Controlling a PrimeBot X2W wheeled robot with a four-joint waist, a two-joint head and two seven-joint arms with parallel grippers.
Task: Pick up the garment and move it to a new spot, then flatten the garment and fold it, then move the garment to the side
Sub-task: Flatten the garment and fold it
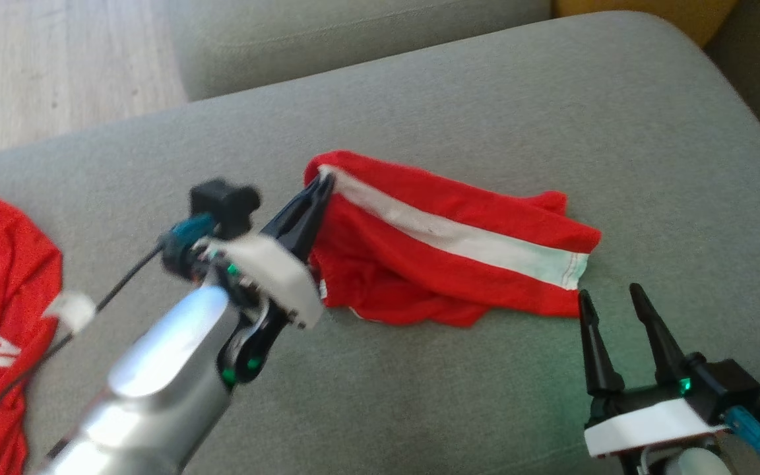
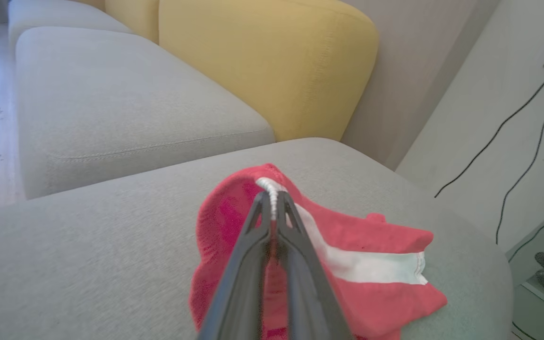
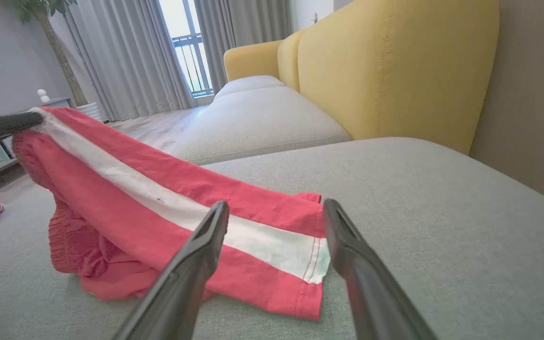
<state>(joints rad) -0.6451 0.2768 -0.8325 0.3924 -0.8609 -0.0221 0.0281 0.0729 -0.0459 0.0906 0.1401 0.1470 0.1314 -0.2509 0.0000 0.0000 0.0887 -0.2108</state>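
Upholstery in grey covers the seat cushion where the garment, red with a broad white stripe, lies crumpled near the middle. Its left end is lifted off the cushion: the left gripper has both fingers pressed together on the top of the white stripe. In the left wrist view the stripe's edge shows squeezed between the two tips. From that raised corner the cloth slopes down to the right, and its far end, with a stitched white hem, rests flat on the cushion. Gathered red fabric hangs under the lifted end; it may be an elastic waistband, though the bunching makes that hard to tell. The right gripper sits low at the garment's right end with its fingers spread apart. In the right wrist view the hem shows in the gap beyond the tips, and whether they touch the cloth I cannot tell. A second red garment with white trim lies at the cushion's left edge, well apart from the first. Behind the cushion stands a yellow backrest, a neighbouring cushion lies beyond, and pale wooden floor shows past the sofa.
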